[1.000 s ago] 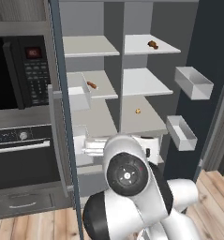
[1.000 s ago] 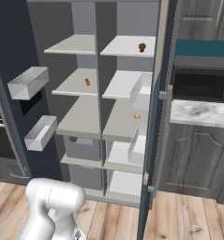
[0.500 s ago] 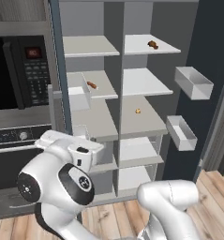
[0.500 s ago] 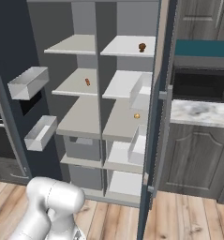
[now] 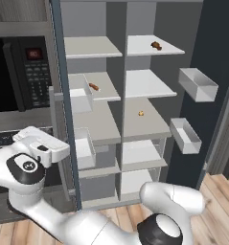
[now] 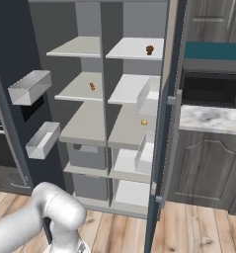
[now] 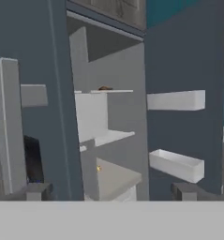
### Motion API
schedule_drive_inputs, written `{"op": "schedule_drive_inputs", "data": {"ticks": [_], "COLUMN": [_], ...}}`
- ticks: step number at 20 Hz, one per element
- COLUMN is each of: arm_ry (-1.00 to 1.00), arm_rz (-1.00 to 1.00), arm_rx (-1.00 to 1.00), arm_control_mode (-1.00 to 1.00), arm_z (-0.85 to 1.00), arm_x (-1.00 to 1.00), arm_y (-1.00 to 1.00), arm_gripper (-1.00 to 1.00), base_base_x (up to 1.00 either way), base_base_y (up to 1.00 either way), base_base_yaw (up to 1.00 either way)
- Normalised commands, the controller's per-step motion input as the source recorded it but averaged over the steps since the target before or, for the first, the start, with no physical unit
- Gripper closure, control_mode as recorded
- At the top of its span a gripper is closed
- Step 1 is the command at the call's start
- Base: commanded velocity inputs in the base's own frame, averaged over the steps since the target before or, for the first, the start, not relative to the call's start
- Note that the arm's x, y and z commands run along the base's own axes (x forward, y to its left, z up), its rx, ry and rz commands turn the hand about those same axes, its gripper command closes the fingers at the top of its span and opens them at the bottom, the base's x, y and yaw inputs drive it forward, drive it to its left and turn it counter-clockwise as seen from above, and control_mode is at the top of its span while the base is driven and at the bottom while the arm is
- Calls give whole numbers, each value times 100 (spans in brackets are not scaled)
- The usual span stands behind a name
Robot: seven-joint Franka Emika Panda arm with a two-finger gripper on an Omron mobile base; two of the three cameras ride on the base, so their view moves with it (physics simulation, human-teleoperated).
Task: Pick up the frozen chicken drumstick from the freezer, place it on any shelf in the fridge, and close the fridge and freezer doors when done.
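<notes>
Frozen chicken drumstick (image 5: 156, 45): we see it lying on the top shelf (image 5: 168, 49) of the right-hand half, which we take for the fridge (image 5: 152, 86). Nothing is touching it.
Gripper (image 7: 112, 191): its jaws stand wide apart with nothing between them.
Step in hand: we judge that the placing is done and the doors are left to close, the freezer door (image 5: 63, 119) first.
How to do it well: we want the hand flat on the door's outer face, near the bar handle (image 7: 9, 126). Then we push in one steady arc, clear of the door bin (image 5: 81, 98), until the door seats.
Fridge door (image 5: 209, 67): it stands wide open, well away from the hand.
Arm pose: it folds low and to the left in front of the oven (image 5: 20, 72), with the hand beside the freezer door's edge.
</notes>
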Motion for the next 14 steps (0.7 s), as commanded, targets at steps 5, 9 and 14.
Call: {"op": "schedule_drive_inputs", "data": {"ticks": [5,9,14], "arm_ry": [7,10,8], "arm_rz": [10,15,10], "arm_rx": [0,0,0], "arm_control_mode": [-100,-100,-100], "arm_z": [-31,-37,-29], "arm_x": [56,68,68], "arm_y": [11,0,1], "arm_gripper": [-100,-100,-100], "base_base_x": [0,0,0], "base_base_y": [0,0,0], "base_base_yaw": [0,0,0]}}
